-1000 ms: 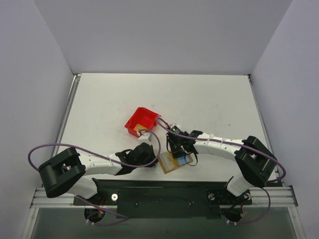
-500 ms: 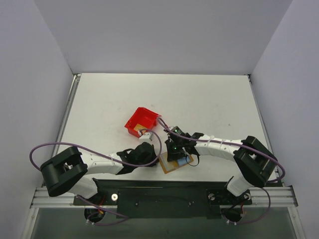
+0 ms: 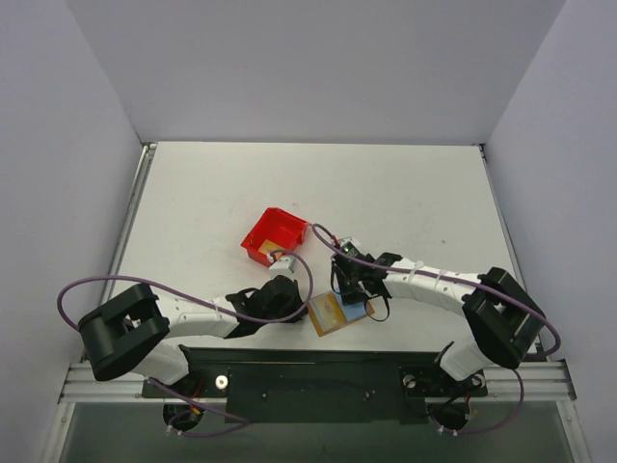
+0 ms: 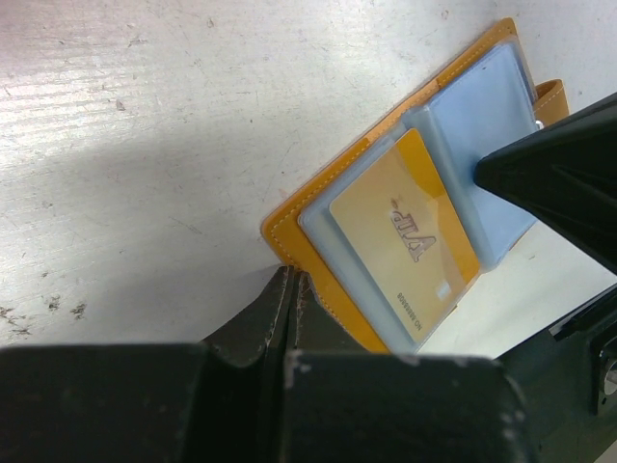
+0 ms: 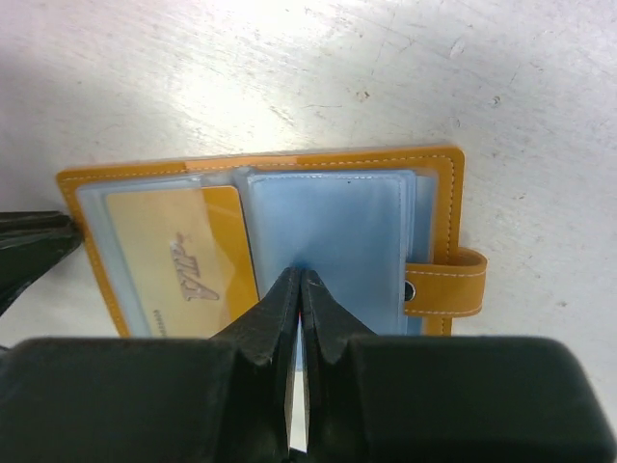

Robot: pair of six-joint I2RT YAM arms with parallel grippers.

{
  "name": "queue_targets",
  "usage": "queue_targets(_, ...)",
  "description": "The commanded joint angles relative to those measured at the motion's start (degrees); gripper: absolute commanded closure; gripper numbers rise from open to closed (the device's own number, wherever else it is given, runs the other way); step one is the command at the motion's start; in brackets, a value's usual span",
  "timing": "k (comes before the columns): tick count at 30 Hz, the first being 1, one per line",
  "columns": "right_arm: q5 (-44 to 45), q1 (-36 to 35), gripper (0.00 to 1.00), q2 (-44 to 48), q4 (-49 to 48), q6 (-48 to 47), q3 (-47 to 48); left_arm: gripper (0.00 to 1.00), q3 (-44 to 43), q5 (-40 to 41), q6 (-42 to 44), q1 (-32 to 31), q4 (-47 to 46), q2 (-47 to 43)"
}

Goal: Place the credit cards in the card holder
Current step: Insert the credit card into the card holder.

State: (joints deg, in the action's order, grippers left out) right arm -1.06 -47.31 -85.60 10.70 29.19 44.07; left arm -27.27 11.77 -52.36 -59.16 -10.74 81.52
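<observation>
The card holder [image 3: 339, 312] is lying open and face up on the bench [image 3: 405, 193], low in the middle of the top view, just in front of the red bin [image 3: 273, 234]. One golden credit card [image 4: 405, 236] is sitting in its left-hand sleeve.

Both sets of jaws are pressed together and holding nothing. The left gripper [image 4: 291, 280] is bearing on the orange border at the holder's left end. The right gripper [image 5: 301, 280] is resting its tips on the empty blue sleeve [image 5: 328, 227].

My worry is the holder skating or folding. If either tip is lifting or dragging sideways, the smooth plastic is likely to slide with it, and the seated card could be working back out of its pocket. Pushing too hard on the blue sleeve could also be buckling it.

In the right wrist view the holder's long axis is running left to right, its strap tab [image 5: 445, 282] pointing right. In the top view it is tilting slightly, the left end lower. The card's long axis is lying across the holder's.
</observation>
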Motion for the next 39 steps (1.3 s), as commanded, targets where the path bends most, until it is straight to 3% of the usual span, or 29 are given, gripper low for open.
queue_targets(1, 3.1, -1.3, 1.0, -3.6, 4.0, -1.4, 2.3, 1.0, 0.9, -0.4, 0.6, -0.3, 3.8, 1.7)
queue_targets(8, -3.9, -2.6, 1.0, -6.9, 0.8, -0.3, 2.4, 1.0, 1.0, -0.5, 0.6, -0.3, 3.9, 1.6)
queue_targets(26, -18.8, -2.4, 1.0, -5.0, -6.9, 0.6, 0.0, 1.0, 1.1, -0.5, 0.4, -0.3, 3.4, 2.0)
queue_targets(32, -9.5, -2.3, 1.0, 1.0, -2.7, 0.3, 0.7, 1.0, 1.2, -0.5, 0.5, -0.3, 3.5, 1.8)
queue_targets(35, -1.6, -1.8, 0.81, 6.2, 0.1, -0.8, 1.2, 1.0, 1.3, -0.4, 0.5, -0.3, 3.5, 1.6)
queue_targets(39, 6.0, -0.3, 0.68, 10.1, 5.7, -1.3, 2.3, 1.0, 1.0, -0.5, 0.7, -0.3, 3.6, 1.8)
